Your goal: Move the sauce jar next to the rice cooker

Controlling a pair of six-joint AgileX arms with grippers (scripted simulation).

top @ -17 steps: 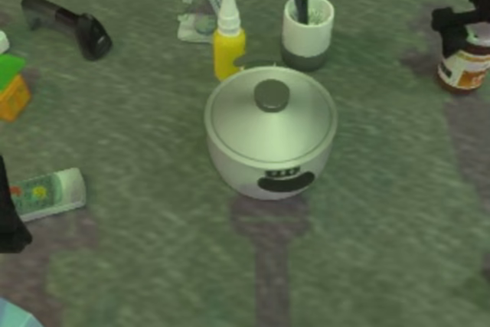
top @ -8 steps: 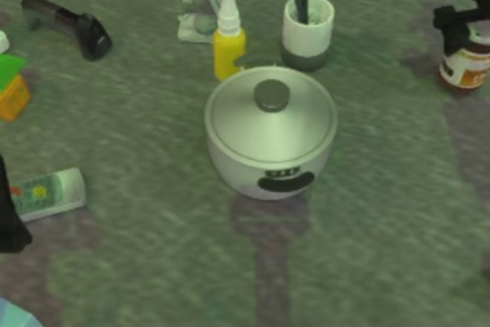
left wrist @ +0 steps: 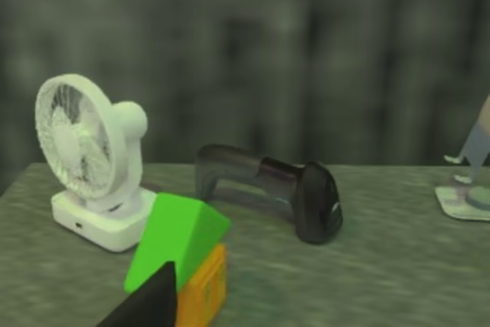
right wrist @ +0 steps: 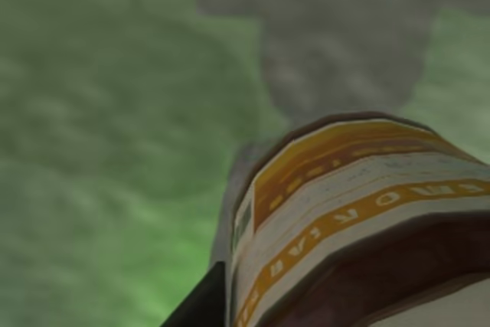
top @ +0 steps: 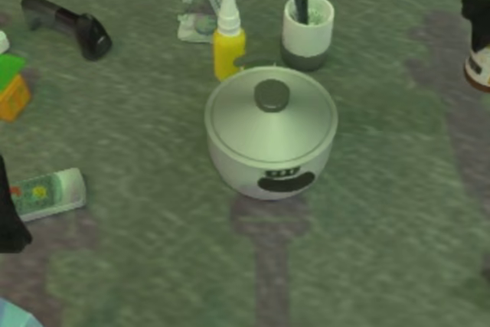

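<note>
The sauce jar (top: 480, 71), dark brown with a white-and-orange label, is at the top view's far right edge, partly cut off. My right gripper (top: 476, 22) is over it and shut on it. In the right wrist view the sauce jar (right wrist: 360, 212) fills the lower right, with one dark finger (right wrist: 200, 305) against its side and its grey shadow on the table beyond it. The rice cooker (top: 269, 132), a big white pot with a grey knob, sits at the table's middle, far left of the jar. My left gripper (top: 9, 220) is parked at the left edge.
Behind the cooker stand a yellow bottle (top: 228, 40) and a cup with pens (top: 307, 32). A phone stand (top: 197, 21) and a black scanner (top: 69, 24) are at the back left. A green-and-orange block (top: 11, 86), a lying bottle and a white fan (left wrist: 88, 158) are at the left.
My right gripper and the sauce jar have shifted right, toward the view's edge. The jar's shadow has separated from it. The left arm has not moved.
</note>
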